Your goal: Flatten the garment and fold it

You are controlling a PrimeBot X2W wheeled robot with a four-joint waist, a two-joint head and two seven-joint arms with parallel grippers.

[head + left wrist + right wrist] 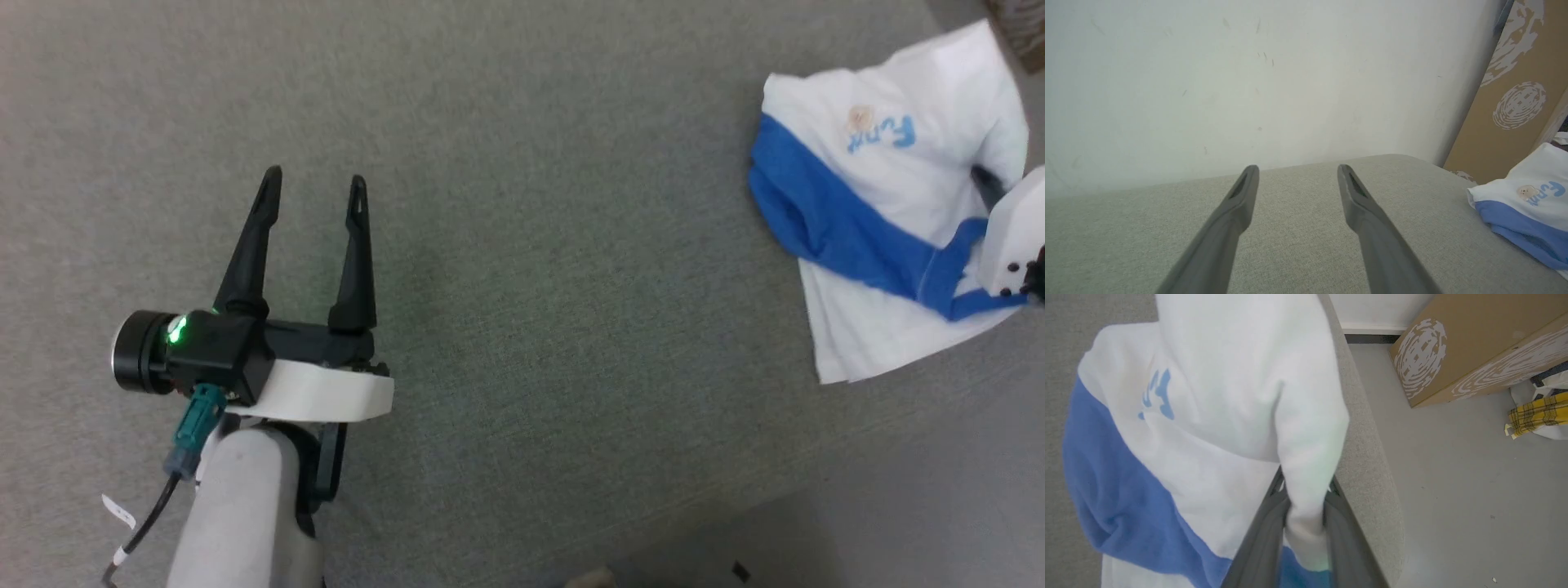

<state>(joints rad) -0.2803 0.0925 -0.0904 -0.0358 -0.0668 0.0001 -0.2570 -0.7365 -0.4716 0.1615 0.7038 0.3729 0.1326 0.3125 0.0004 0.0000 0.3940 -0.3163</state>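
Note:
The garment (882,204) lies crumpled at the far right of the grey padded surface (531,245). It is white, with a blue sleeve across it and light-blue lettering on the chest. My right gripper (1306,486) is opening around a raised white fold of the garment (1208,437), close to the surface's right edge. In the head view the right gripper (992,188) shows mostly as a white housing over the cloth. My left gripper (314,175) hovers open and empty over bare surface, far to the left of the garment (1531,208). Nothing sits between the fingers of the left gripper (1298,169).
The surface's right edge (1359,437) drops to a pale floor (1453,477). A brown cardboard box (1474,347) and a yellow plaid bag (1535,414) stand on that floor. A white wall (1249,81) rises behind the surface.

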